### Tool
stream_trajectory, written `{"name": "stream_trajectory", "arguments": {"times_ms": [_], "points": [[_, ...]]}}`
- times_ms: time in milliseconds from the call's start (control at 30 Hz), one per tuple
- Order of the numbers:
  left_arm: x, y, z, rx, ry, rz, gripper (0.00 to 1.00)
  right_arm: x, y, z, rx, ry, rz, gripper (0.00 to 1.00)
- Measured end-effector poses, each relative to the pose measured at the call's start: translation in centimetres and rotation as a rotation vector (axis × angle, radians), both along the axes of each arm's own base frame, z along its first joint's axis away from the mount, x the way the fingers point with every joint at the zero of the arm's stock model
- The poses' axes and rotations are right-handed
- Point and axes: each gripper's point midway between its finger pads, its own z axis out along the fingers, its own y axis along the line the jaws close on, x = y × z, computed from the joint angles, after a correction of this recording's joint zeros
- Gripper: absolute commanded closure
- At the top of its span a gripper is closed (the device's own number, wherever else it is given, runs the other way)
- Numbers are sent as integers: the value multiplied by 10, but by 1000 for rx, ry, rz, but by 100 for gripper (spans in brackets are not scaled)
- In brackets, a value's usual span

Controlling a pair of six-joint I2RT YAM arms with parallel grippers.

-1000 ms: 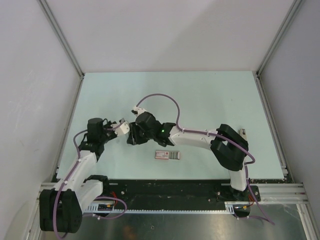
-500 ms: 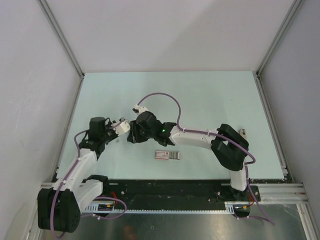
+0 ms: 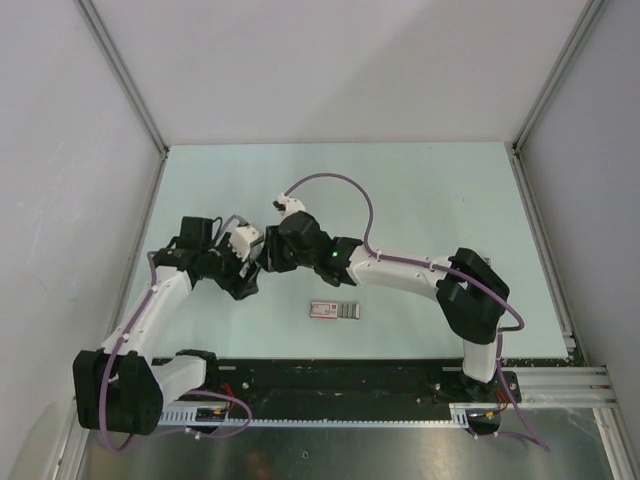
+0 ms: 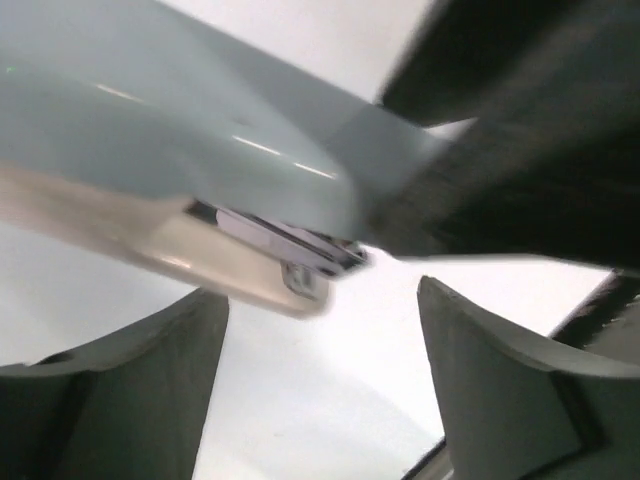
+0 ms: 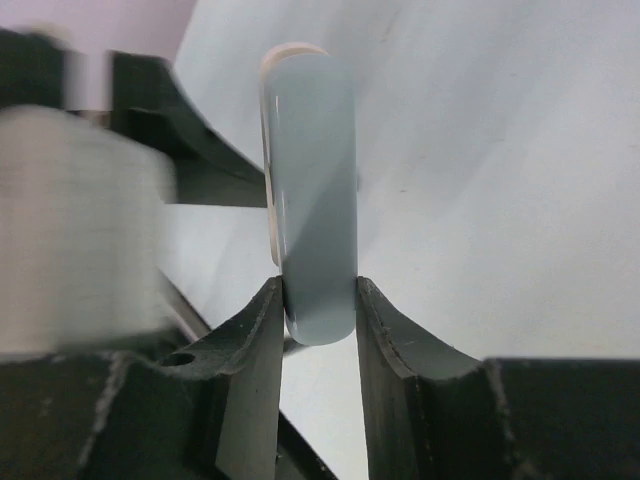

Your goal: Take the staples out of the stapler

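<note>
My right gripper [image 5: 318, 300] is shut on the stapler [image 5: 315, 190], its fingers [image 5: 262, 330] clamping the rounded pale blue end on both sides. The stapler points away from that camera, above the table. In the left wrist view the stapler [image 4: 200, 150] shows its blue top, cream base and a strip of grey metal rail [image 4: 300, 245] between them. My left gripper [image 4: 320, 292] is open just below that end, with nothing between its fingers [image 4: 150, 390]. The staples cannot be made out. From above, the left gripper [image 3: 243, 278] and right gripper [image 3: 268, 258] meet left of centre.
A flat red-and-white box with a grey part [image 3: 334, 310] lies on the pale green table [image 3: 420, 200] in front of the right arm. Grey walls close in the table on the left, back and right.
My left gripper has gone from shut to wide open and swung in under the stapler's end. The right gripper has shifted slightly back with the stapler still in it.
</note>
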Motion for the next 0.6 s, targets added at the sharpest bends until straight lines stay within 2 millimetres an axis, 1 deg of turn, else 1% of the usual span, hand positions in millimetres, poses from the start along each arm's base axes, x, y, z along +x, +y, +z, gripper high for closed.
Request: {"name": "stream_trajectory", "arguments": {"times_ms": [67, 133, 167, 200, 233, 333, 400, 433, 500, 600], "points": [[-1, -8, 12, -59, 11, -9, 2, 7, -4, 0, -15, -9, -34, 100], [1, -23, 36, -145, -5, -50, 1, 24, -11, -7, -46, -16, -90, 100], [5, -27, 50, -184, -22, -53, 1, 34, -15, -11, -64, -17, -118, 100], [11, -26, 64, -221, -46, -39, 1, 40, -18, -16, -88, -15, -139, 100], [19, -20, 79, -253, -73, -8, 1, 47, -23, -22, -113, -11, -162, 100], [42, 9, 117, -319, -158, 113, 1, 59, -33, -39, -189, -5, -210, 100], [53, 30, 140, -342, -211, 192, 1, 58, -37, -49, -235, -2, -214, 100], [56, 36, 149, -354, -226, 215, 1, 55, -37, -53, -254, -2, -211, 100], [60, 41, 156, -369, -234, 236, 1, 49, -33, -57, -286, -13, -197, 100], [63, 41, 152, -396, -198, 254, 0, 40, -19, -59, -310, -30, -177, 100]]}}
